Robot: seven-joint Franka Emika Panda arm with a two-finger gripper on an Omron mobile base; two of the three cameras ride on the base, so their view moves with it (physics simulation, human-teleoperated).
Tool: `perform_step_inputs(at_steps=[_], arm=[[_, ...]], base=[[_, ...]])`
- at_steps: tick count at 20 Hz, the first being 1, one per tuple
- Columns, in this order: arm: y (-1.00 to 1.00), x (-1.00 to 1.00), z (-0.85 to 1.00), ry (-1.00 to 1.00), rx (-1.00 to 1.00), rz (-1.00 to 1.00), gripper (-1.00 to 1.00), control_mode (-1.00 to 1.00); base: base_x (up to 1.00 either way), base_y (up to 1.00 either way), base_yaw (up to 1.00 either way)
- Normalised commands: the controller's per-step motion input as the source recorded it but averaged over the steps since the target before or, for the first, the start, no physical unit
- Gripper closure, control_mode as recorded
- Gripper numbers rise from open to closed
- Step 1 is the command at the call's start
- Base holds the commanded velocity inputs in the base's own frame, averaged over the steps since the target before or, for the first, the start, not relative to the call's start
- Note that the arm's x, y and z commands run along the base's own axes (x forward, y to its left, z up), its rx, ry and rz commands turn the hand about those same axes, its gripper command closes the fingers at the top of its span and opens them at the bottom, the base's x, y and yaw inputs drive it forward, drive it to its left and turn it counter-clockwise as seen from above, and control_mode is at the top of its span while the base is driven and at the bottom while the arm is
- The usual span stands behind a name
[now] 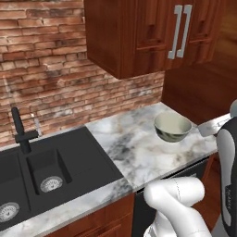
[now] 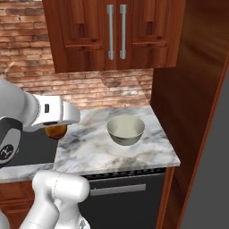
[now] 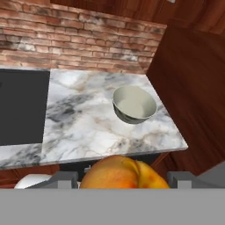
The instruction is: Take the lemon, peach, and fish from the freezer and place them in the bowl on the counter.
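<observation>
The hand view looked down over the counter (image 3: 88, 123) and carried the one close look at the load: the peach (image 3: 123, 173), orange-red with a yellow streak, sat low in that picture between the two grey finger ends, one on each side of it. The jaws stood apart to the fruit's width and closed on it, so the gripper (image 3: 124, 179) held the peach. In the right base view the same fruit showed as a small orange-brown lump (image 2: 56, 130) tucked under the white hand, above the left part of the marble, with the fingers themselves hidden by the hand's body. The left base view gave no sight of the peach; the grey hand end (image 1: 214, 126) reached in from the right edge near the bowl (image 1: 172, 126), too cut off to read. That view showed the black sink (image 1: 46, 171) with its two drains and the dark faucet (image 1: 22, 132), and the brick wall behind. The bowl stood upright on the marble near the tall dark wood panel (image 2: 192, 89), pale inside (image 3: 134, 104), with nothing in it (image 2: 125, 129). The right base view also showed the upper cabinet's paired bar handles (image 2: 116, 31) above the bowl.
</observation>
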Motion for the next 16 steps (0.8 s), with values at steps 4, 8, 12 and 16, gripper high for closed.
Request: perform_step_inputs(at_steps=[4, 8, 12, 16], arm=[[0.00, 0.00, 0.00, 0.00, 0.00, 0.00, 1.00, 1.00], [-0.02, 0.12, -0.01, 0.00, 0.00, 0.00, 1.00, -1.00], [-0.08, 0.56, -0.12, 0.01, 0.00, 0.00, 1.00, -1.00], [-0.09, 0.54, -0.15, 0.05, 0.00, 0.00, 1.00, -1.00]], base=[[0.66, 0.00, 0.00], [0.46, -0.01, 0.00], [0.00, 0.00, 0.00], [0.00, 0.00, 0.00]])
